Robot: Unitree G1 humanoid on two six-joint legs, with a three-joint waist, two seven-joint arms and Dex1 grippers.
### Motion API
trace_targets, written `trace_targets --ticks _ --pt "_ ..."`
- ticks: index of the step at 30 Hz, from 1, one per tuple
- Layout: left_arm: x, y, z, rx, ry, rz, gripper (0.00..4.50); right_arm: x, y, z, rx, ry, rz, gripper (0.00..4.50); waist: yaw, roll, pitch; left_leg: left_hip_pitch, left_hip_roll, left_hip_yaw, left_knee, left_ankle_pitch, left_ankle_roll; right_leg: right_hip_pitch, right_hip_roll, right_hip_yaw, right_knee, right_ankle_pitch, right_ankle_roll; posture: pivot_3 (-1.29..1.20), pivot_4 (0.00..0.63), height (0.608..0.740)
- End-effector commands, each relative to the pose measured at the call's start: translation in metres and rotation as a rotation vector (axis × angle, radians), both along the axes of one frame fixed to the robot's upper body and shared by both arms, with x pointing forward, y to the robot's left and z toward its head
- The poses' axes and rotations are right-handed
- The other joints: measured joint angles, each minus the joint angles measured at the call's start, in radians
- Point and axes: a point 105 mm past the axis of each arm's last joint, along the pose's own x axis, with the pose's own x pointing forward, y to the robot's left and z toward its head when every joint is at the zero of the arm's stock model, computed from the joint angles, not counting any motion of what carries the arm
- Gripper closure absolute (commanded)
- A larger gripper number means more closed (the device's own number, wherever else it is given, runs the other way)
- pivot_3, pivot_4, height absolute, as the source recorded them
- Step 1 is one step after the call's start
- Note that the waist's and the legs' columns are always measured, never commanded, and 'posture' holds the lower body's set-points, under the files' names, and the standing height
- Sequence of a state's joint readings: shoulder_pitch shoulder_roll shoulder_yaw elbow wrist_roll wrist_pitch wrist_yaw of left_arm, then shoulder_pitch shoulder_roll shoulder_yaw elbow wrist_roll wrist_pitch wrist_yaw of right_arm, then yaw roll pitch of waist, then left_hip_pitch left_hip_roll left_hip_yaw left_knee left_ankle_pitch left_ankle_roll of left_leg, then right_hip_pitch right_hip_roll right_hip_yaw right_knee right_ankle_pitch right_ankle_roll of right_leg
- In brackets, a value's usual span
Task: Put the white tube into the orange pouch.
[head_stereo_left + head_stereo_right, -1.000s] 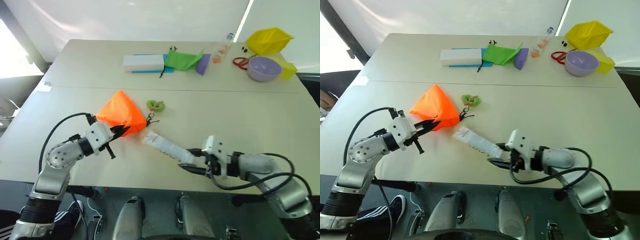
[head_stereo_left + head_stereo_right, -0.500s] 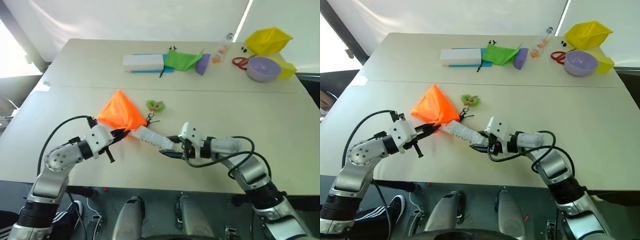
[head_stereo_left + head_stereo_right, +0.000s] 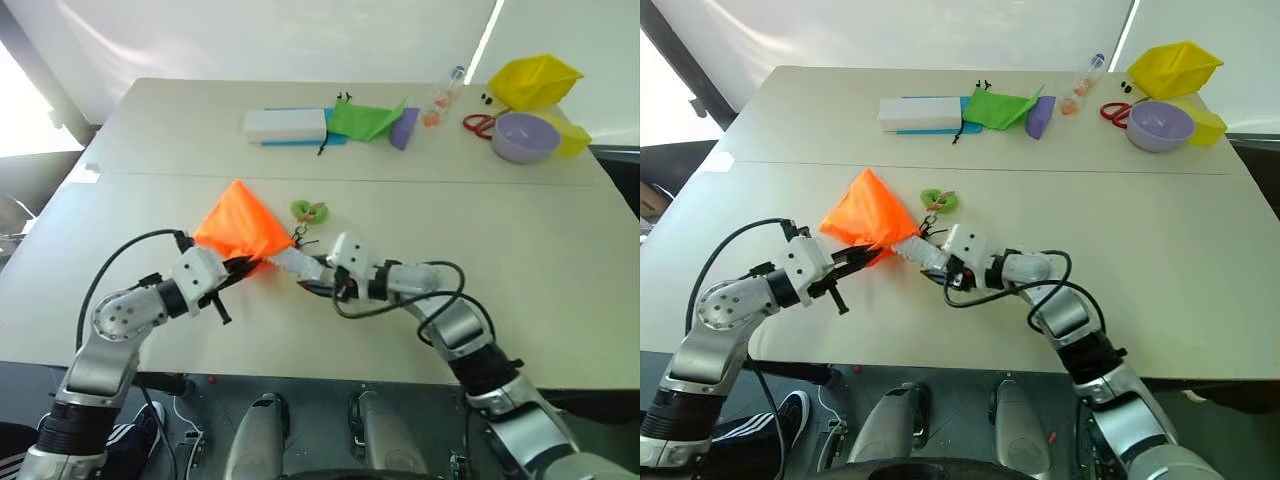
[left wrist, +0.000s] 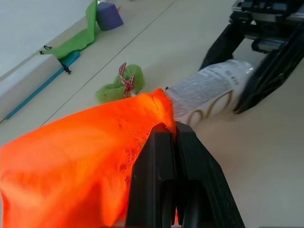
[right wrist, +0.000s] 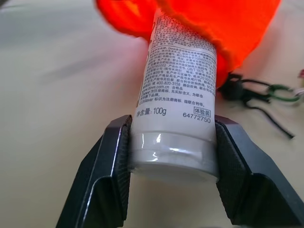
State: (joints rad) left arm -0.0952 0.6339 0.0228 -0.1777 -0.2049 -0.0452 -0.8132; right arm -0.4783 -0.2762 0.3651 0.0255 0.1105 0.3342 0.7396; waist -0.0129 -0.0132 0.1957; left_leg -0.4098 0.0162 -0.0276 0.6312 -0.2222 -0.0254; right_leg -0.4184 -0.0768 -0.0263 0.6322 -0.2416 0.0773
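Our left pincer [image 4: 172, 142] pinches orange pouch [image 3: 243, 226] rim open; right pincer [image 5: 172, 164] clamps white tube [image 5: 180, 90] cap-end, feeding it in.

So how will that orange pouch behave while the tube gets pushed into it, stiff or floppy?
Probably floppy: the orange pouch is thin creased fabric, slumped into a peak on the table. Its mouth likely stays open only because the left claw pinches the rim. It looks light, so the white tube may shove it along.
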Motion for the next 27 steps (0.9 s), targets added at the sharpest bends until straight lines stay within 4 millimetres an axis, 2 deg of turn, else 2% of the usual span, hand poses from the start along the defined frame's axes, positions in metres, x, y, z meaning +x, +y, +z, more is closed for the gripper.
trace_targets --ticks 1,12,17,25,27 --pt "0.0 -0.005 0.014 -0.006 -0.055 -0.018 4.5 0.01 0.011 0.023 0.066 -0.091 -0.054 2.7 0.0 0.0 0.0 0.0 0.0 0.0 0.0 0.0 0.0 0.0 0.0 0.0 0.0 0.0 0.0 0.0 0.15 0.74" --pt "0.0 -0.007 0.014 -0.01 -0.057 -0.019 4.5 0.021 0.04 0.014 -0.023 -0.066 -0.088 2.7 -0.003 0.0 0.0 0.0 0.0 0.0 -0.001 0.0 0.0 -0.002 0.001 0.0 0.003 0.001 0.002 0.0 0.15 0.74" --pt "-0.001 -0.008 0.011 -0.007 -0.053 -0.025 4.5 0.024 0.059 0.018 -0.018 -0.05 -0.086 2.7 -0.006 0.0 0.0 0.0 0.0 0.0 -0.001 0.0 0.0 -0.002 0.001 0.001 0.003 0.001 0.002 0.0 0.15 0.74" --pt "-0.003 -0.012 0.01 -0.009 -0.048 -0.031 4.5 0.03 0.072 0.025 0.058 0.023 -0.126 2.7 -0.003 0.0 0.0 0.0 0.0 -0.001 -0.001 0.0 0.0 -0.002 0.001 0.001 0.003 0.001 0.002 0.0 0.15 0.74" --pt "-0.004 -0.013 0.009 -0.006 -0.047 -0.037 4.5 0.032 0.074 0.022 0.041 0.018 -0.143 2.7 -0.004 0.0 0.0 0.0 0.0 0.0 -0.001 0.0 0.0 -0.002 0.001 0.001 0.003 0.002 0.002 0.0 0.15 0.74"
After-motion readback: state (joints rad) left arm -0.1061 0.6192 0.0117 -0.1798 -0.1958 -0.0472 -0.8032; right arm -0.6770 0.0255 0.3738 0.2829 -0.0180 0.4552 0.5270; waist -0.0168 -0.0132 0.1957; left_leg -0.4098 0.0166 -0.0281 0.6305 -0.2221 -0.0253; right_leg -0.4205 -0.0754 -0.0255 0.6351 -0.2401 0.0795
